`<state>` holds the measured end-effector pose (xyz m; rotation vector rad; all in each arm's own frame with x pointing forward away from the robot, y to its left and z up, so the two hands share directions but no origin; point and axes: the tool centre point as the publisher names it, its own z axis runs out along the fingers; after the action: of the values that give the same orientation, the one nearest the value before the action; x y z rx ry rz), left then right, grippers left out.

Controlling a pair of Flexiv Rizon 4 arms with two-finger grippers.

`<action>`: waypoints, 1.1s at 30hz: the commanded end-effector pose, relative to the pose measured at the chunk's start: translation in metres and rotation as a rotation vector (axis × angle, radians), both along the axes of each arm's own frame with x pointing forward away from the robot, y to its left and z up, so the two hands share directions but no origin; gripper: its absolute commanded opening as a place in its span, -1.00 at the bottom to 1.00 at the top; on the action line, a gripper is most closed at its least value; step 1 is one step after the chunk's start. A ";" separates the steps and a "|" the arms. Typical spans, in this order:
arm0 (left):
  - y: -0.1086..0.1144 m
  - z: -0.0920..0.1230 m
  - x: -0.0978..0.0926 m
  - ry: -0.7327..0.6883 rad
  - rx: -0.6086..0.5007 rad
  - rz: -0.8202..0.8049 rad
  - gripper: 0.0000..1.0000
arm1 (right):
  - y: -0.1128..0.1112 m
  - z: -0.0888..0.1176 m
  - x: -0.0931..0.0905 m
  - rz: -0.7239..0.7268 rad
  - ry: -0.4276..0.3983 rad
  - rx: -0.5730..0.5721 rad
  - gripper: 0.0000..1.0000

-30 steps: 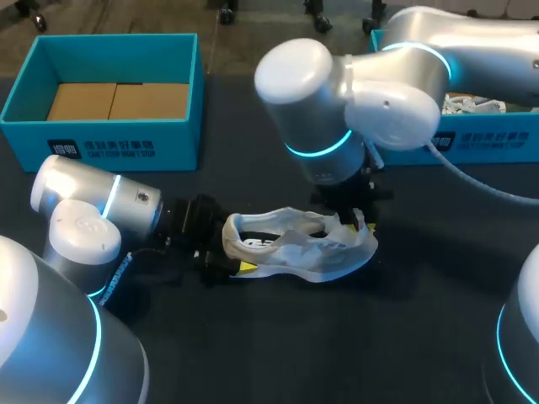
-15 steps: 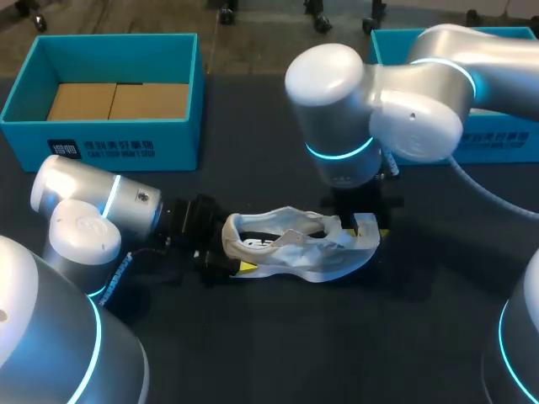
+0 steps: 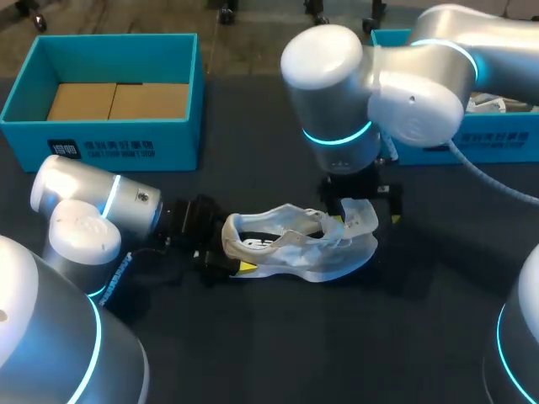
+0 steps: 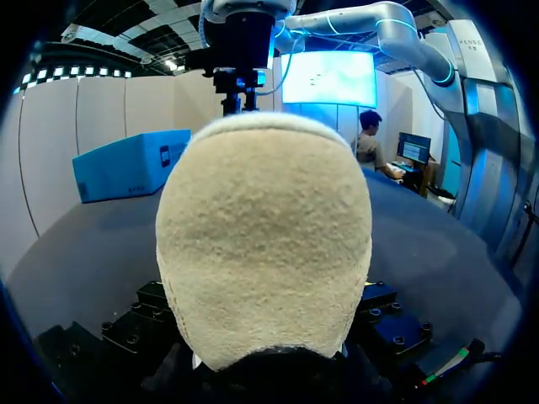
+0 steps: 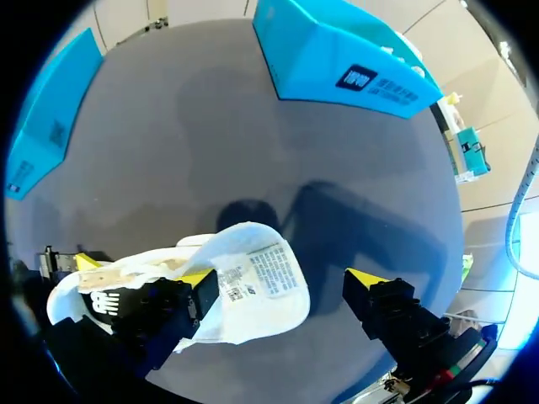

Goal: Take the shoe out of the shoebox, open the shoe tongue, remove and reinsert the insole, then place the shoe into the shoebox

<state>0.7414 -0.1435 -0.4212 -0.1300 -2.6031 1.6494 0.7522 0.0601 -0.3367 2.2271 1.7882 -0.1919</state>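
The shoe (image 3: 295,248) is out on the dark table (image 3: 253,345), a pale, off-white trainer lying near the middle with its heel pointing left and its toe right. Its tongue (image 3: 360,217) is pulled up and stands proud of the toe end, the printed label on its underside turned upward. The shoe's opening gapes upward.

The left gripper (image 3: 226,252) is at the heel, coming in low along the table from the left. From the left wrist view the fuzzy heel (image 4: 263,244) fills nearly everything ahead of it. Whether it actually clamps the heel I cannot tell.

The right gripper (image 3: 358,206) hangs straight down over the toe end, right at the tongue. In its own wrist view the right gripper (image 5: 280,282) is spread wide, with the tongue (image 5: 261,273) lying between the yellow tips and resting against only one of them. The other tip stands well apart over bare table.

At the far left sits a teal shoebox (image 3: 101,139) with brown cardboard (image 3: 118,101) in its bottom. A second teal shoebox (image 3: 484,139) is at the far right, behind the right arm, holding crumpled white paper (image 3: 476,105).
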 end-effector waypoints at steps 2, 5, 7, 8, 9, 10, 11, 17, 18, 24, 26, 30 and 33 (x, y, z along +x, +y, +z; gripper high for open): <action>0.000 -0.001 0.000 -0.001 0.002 0.001 -1.00 | 0.016 0.019 0.005 0.024 -0.009 -0.043 1.00; 0.000 -0.001 0.000 -0.001 0.002 0.001 -1.00 | 0.023 0.031 0.008 0.052 -0.015 -0.072 1.00; 0.000 -0.001 0.000 -0.001 0.002 0.001 -1.00 | 0.028 0.039 0.010 0.068 -0.018 -0.100 1.00; 0.000 -0.001 0.000 -0.001 0.002 0.001 -1.00 | 0.030 0.045 0.012 0.087 -0.028 -0.109 1.00; 0.000 -0.001 0.000 -0.001 0.002 0.001 -1.00 | 0.032 0.048 0.013 0.096 -0.030 -0.118 1.00; 0.000 -0.001 0.000 -0.001 0.002 0.001 -1.00 | 0.033 0.049 0.013 0.101 -0.031 -0.123 1.00; 0.000 -0.001 0.000 -0.001 0.002 0.001 -1.00 | 0.037 0.056 0.016 0.126 -0.034 -0.140 1.00; 0.000 -0.001 0.000 -0.001 0.002 0.001 -1.00 | 0.053 0.076 0.027 0.224 -0.054 -0.165 1.00; 0.000 -0.001 0.000 -0.001 0.002 0.001 -1.00 | 0.056 0.078 0.029 0.241 -0.054 -0.171 1.00; 0.000 -0.001 0.000 -0.001 0.002 0.001 -1.00 | 0.077 0.091 0.038 0.423 -0.091 -0.146 1.00; 0.000 -0.001 0.000 -0.001 0.002 0.001 -1.00 | 0.085 0.098 0.040 0.510 -0.107 -0.141 1.00; 0.000 -0.001 0.000 -0.001 0.002 0.001 -1.00 | 0.097 0.110 0.044 0.660 -0.124 -0.143 0.59; 0.000 -0.001 0.000 -0.001 0.002 0.001 -1.00 | 0.105 0.116 0.046 0.797 -0.119 -0.128 0.23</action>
<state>0.7414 -0.1436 -0.4212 -0.1304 -2.6029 1.6494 0.8000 0.1668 -0.2258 1.4245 2.2380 -0.0448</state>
